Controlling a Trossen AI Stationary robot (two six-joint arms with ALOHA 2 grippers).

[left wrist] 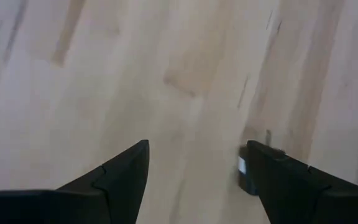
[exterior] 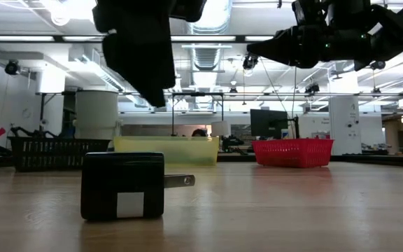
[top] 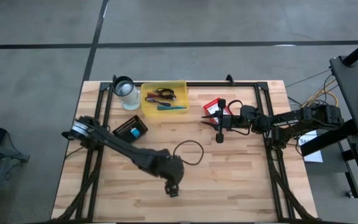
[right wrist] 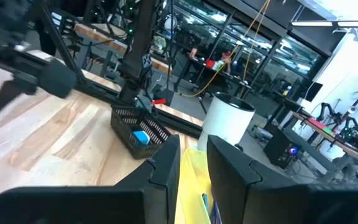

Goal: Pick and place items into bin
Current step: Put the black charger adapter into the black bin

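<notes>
Grey concrete floor surrounds a pale wood counter framed by black rails, seen from above. Going from the left side across: at about 9 o'clock on the counter lies a small black mesh basket with a blue piece inside, and the left arm reaches from that edge toward 6 o'clock, where the left hand hangs low over bare wood near the front edge. The left wrist view shows its two dark fingers spread wide apart, nothing between them, with a small black cube that looks like a plug adapter lying on the wood just beside one finger; the low view shows the same cube standing on the counter with a metal prong sticking out sideways. The left arm's own black cable loops above the wood near the centre, close to the arm's wrist. At 11 o'clock stands a white cup, and right beside it, at 12 o'clock, the yellow bin, which holds a teal pen and some dark and reddish items that are too small to tell apart. At 1 o'clock sits a small red basket. The right arm comes in from 3 o'clock, and the right hand hovers beside the red basket; its fingers stand slightly apart and hold nothing.
</notes>
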